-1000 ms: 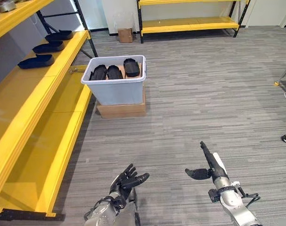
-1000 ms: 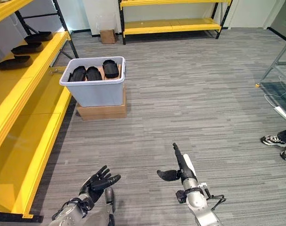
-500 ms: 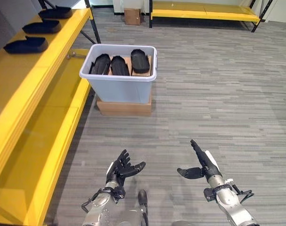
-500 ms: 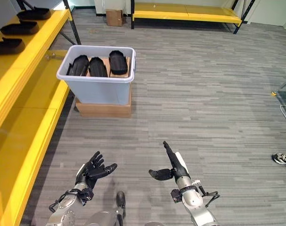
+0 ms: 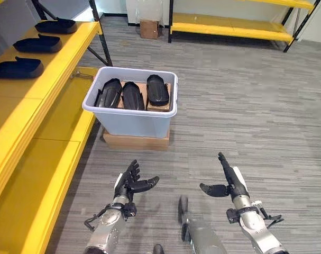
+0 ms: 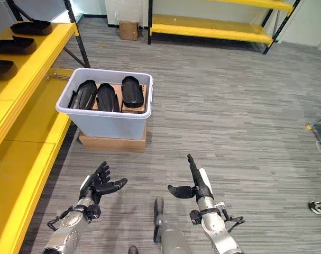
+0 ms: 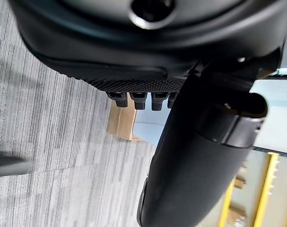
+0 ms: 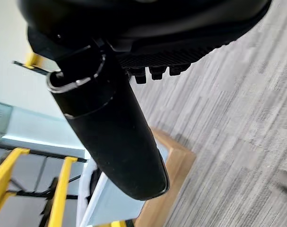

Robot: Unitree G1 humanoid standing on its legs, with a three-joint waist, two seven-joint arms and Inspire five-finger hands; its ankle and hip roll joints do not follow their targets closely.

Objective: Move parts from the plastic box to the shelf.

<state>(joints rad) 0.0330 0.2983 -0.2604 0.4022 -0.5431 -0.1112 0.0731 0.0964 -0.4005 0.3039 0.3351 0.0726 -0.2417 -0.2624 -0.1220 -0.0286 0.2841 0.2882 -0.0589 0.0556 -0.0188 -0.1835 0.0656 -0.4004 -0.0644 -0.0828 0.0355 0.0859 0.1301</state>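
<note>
left of the plastic box [image 5: 131, 117] we see the yellow shelf [image 5: 41, 95] with three black parts [image 5: 16, 69] lying in a row along its upper level. the plastic box itself sits on a cardboard box [image 5: 135, 142] and holds three more black parts [image 5: 134, 95] side by side. in front of the plastic box, on its shelf side, our left hand [image 5: 129, 183] hangs over the carpet with fingers spread, holding nothing. further right, our right hand [image 5: 227, 181] keeps its fingers straight and together, thumb out sideways, also holding nothing.

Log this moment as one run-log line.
phase: approach | left hand: open, empty | right hand: open, empty | plastic box: holds black parts | shelf: parts placed
</note>
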